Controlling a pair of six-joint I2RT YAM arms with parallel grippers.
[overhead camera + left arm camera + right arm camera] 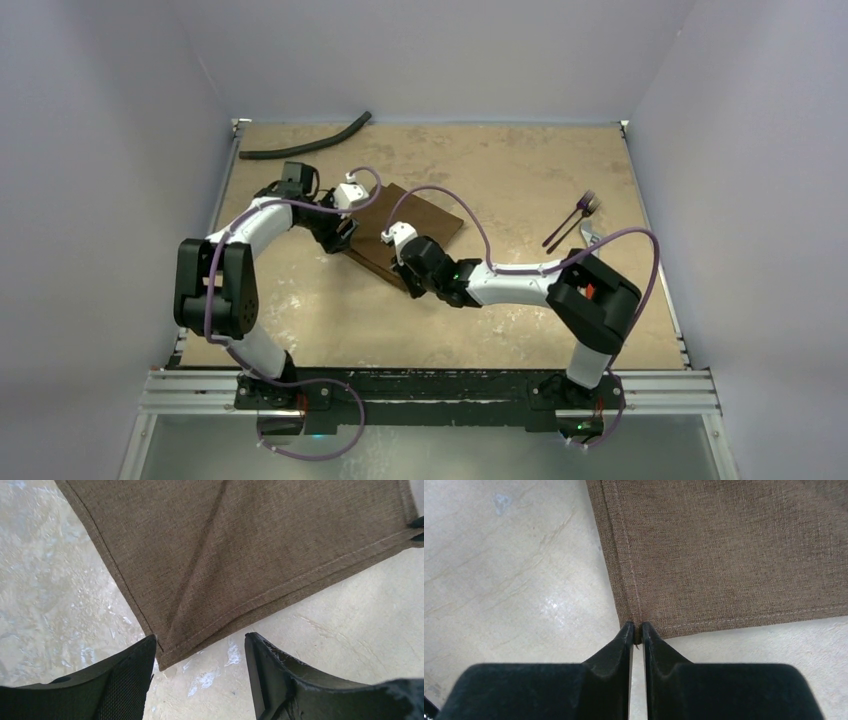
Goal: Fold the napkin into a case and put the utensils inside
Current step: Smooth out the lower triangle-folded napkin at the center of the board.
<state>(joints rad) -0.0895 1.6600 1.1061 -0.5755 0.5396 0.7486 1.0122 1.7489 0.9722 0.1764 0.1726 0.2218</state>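
Observation:
The brown napkin [410, 228] lies flat on the table, left of centre. My left gripper [342, 234] is at its left corner. In the left wrist view it [200, 647] is open, with the napkin's [240, 545] corner lying on the table between the fingertips [142, 652], not held. My right gripper [406, 264] is at the near corner. In the right wrist view it [636, 629] is shut on the napkin's [734, 555] corner at the hem. The dark purplish utensils [572, 222] lie on the table at the far right, away from both grippers.
A long black curved hose [305, 145] lies at the back left of the table. White walls enclose the table on three sides. A metal rail [430, 385] runs along the near edge by the arm bases.

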